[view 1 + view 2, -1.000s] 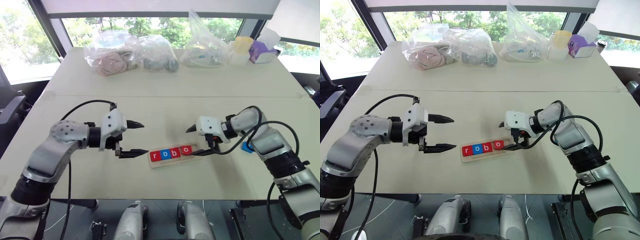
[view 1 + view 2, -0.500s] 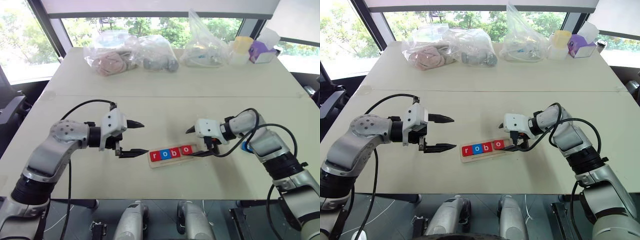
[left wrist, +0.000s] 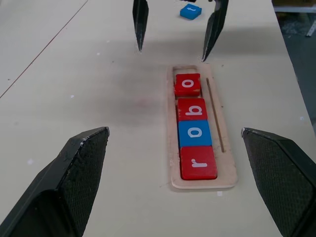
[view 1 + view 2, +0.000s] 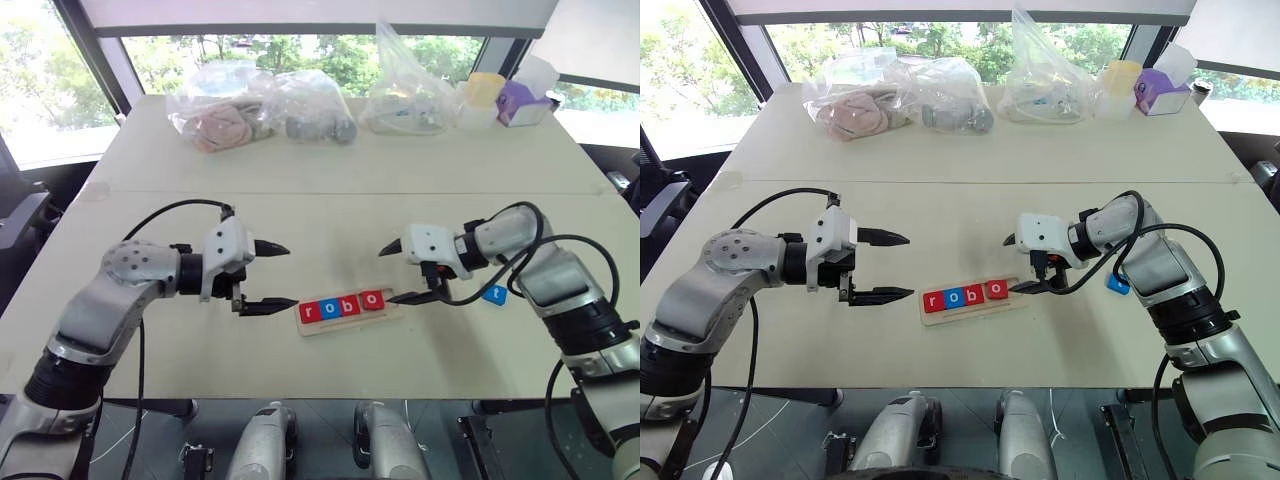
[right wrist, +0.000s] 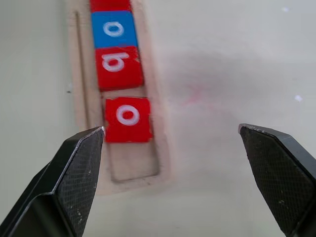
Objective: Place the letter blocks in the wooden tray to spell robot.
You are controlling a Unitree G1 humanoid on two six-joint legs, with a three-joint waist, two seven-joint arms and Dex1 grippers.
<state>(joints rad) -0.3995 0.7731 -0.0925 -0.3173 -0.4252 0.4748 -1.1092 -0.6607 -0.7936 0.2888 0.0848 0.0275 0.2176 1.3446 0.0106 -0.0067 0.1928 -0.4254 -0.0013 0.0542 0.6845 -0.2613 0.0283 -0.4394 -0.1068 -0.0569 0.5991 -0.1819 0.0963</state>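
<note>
- The worktop (image 4: 330, 215) carries everything.
- Wooden tray (image 4: 348, 318) lies between the two grippers, holding red r (image 3: 198, 163), blue o (image 3: 194, 134), red b (image 3: 192, 108), red o (image 3: 187, 84).
- Left gripper (image 4: 274, 275) and right gripper (image 4: 398, 272) both gape wide, empty.
- Blue t block (image 4: 494, 294) sits to the right of the right gripper.

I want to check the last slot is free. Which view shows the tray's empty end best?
The right wrist view: the bare slot sits close up, just past the red o. The left wrist view shows it small at the tray's far end; in the eye views it is barely visible by the right gripper.
</note>
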